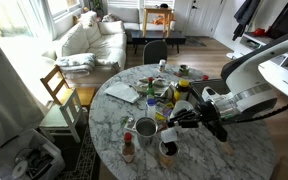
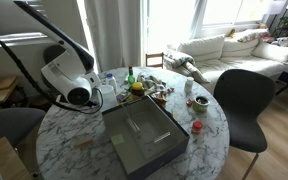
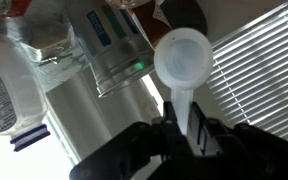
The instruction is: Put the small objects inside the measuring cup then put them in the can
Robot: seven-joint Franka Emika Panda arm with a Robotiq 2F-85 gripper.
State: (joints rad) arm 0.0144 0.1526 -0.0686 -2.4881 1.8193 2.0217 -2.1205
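Observation:
In the wrist view my gripper (image 3: 181, 124) is shut on the handle of the measuring cup (image 3: 182, 56), a whitish translucent scoop. Its round bowl sticks out beyond the fingertips, in the air. I cannot tell whether any small objects are in it. Beside the cup are a clear labelled container (image 3: 119, 55) and a metal can (image 3: 44, 40). In an exterior view the gripper (image 1: 187, 116) hangs over the cluttered middle of the round marble table (image 1: 234, 150), to the right of a silver can (image 1: 146, 127). In an exterior view the white arm (image 2: 69, 75) hides the gripper.
Bottles, jars and small items crowd the table's centre (image 1: 164, 92). A dark cup (image 1: 169, 150) and a small bottle (image 1: 129, 148) stand near the front edge. A grey box (image 2: 144, 135), a mug (image 2: 200, 102) and a small red item (image 2: 196, 127) are also on the table. Chairs ring it.

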